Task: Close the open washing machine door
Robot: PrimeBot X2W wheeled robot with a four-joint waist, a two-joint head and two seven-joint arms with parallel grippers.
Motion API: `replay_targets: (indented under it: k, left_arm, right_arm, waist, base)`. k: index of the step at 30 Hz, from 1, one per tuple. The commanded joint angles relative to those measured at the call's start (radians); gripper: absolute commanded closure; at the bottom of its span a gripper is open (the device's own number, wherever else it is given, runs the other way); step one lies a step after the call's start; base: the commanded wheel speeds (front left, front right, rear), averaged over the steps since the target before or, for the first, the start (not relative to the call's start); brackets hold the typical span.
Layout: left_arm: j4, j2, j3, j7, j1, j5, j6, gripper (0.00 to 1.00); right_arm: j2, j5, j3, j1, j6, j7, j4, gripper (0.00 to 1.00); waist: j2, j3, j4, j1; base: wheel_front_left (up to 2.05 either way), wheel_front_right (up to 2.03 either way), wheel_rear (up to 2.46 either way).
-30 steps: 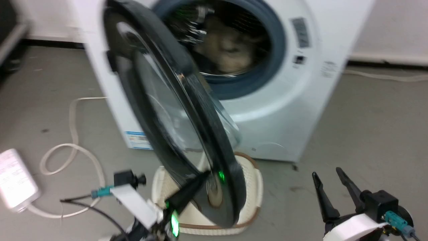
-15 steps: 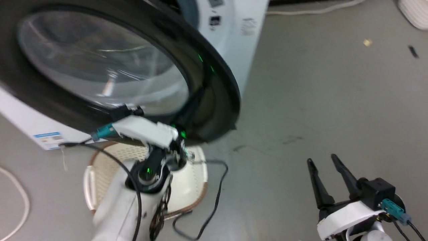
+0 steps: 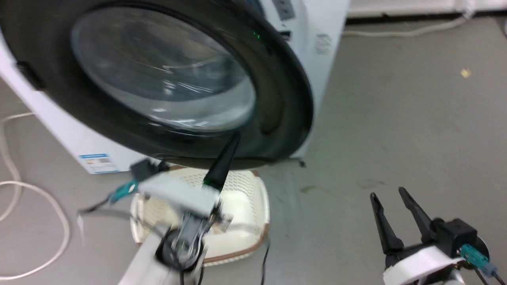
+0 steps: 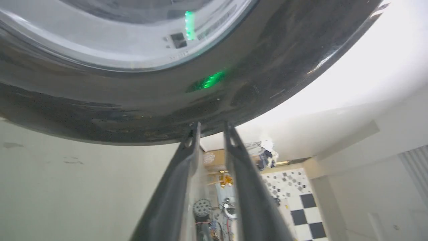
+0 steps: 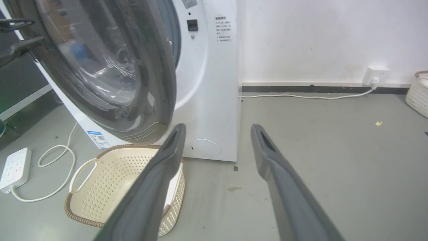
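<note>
A: Where does the washing machine door (image 3: 277, 99) stand?
B: In the head view, from ten to twelve o'clock. It is swung near the white machine (image 3: 317, 47) but ajar, with a gap at its free edge.
A: And the left gripper (image 4: 211, 126)?
B: At seven o'clock, fingers drawn nearly together with nothing between, tips at the door's black frame, above the cream basket (image 3: 253, 221).
A: The right gripper (image 3: 387, 192)?
B: At five o'clock, spread wide and empty above the grey floor (image 3: 396, 118), well apart from the door.
</note>
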Motion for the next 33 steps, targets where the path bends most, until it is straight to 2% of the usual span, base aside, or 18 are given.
replay_targets:
  k: [1,7,10,12,14,16,19,20,24,25,26,33]
  left_arm:
    - [-0.030,0.033,-0.012,-0.029,0.055,0.043,-0.004,0.00]
    - [-0.123,0.188,-0.083,-0.234,0.221,0.332,-0.004,0.00]
    - [-0.130,0.225,-0.029,-0.264,0.280,0.507,0.002,0.00]
    - [-0.160,0.219,0.065,-0.265,0.311,0.700,0.054,0.00]
    - [-0.206,0.203,0.126,-0.266,0.352,0.901,0.109,0.00]
    - [-0.255,0.173,0.170,-0.266,0.393,1.059,0.156,0.00]
    - [-0.303,0.140,0.192,-0.266,0.445,1.222,0.178,0.00]
    - [-0.301,0.132,0.170,-0.266,0.482,1.341,0.185,0.00]
    - [-0.284,0.112,0.153,-0.266,0.503,1.404,0.186,0.00]
    - [-0.281,0.106,0.154,-0.266,0.505,1.410,0.187,0.00]
    - [-0.278,0.101,0.156,-0.266,0.506,1.415,0.188,0.00]
    - [-0.269,0.073,0.166,-0.266,0.470,1.449,0.194,0.00]
  right_arm:
    - [-0.011,0.006,0.003,0.023,0.001,-0.004,-0.014,0.00]
    - [-0.029,0.012,0.014,0.084,0.001,-0.004,-0.059,0.00]
    - [-0.033,0.013,0.017,0.109,0.001,-0.004,-0.080,0.00]
    - [-0.033,0.012,0.019,0.122,0.001,-0.004,-0.091,0.00]
    - [-0.033,0.011,0.027,0.128,0.001,-0.002,-0.100,0.00]
    - [-0.033,0.010,0.033,0.132,0.001,0.001,-0.107,0.00]
    - [-0.031,0.009,0.039,0.136,0.001,0.004,-0.113,0.00]
    - [-0.030,0.009,0.052,0.140,0.001,0.008,-0.113,0.00]
    - [-0.030,0.013,0.074,0.141,0.001,0.019,-0.111,0.00]
    - [-0.034,0.016,0.087,0.139,0.001,0.027,-0.112,0.46]
    - [-0.042,0.018,0.101,0.134,0.001,0.031,-0.116,1.00]
    - [-0.129,0.057,0.191,0.042,0.001,0.060,-0.160,1.00]
  waist:
    - [-0.0001,-0.070,0.079,0.0000]
    - [-0.0001,-0.143,0.183,0.0000]
    - [-0.0001,-0.165,0.225,0.0000]
    - [-0.0001,-0.175,0.249,0.0000]
    - [-0.0001,-0.182,0.262,0.0000]
    - [-0.0001,-0.185,0.271,0.0000]
    - [-0.0001,-0.188,0.280,0.0000]
    - [-0.0001,-0.188,0.287,0.0000]
    - [-0.0001,-0.176,0.296,0.0000]
    - [-0.0001,-0.171,0.299,0.0000]
    - [-0.0001,-0.165,0.302,0.0000]
    - [-0.0001,-0.065,0.345,0.0000]
  base:
    - [0.00,0.00,0.00]
    - [0.00,0.00,0.00]
    - [0.00,0.00,0.00]
    - [0.00,0.00,0.00]
    - [0.00,0.00,0.00]
    - [0.00,0.00,0.00]
    - [0.00,0.00,0.00]
    - [0.00,0.00,0.00]
    - [0.00,0.00,0.00]
    - [0.00,0.00,0.00]
    - [0.00,0.00,0.00]
    - [0.00,0.00,0.00]
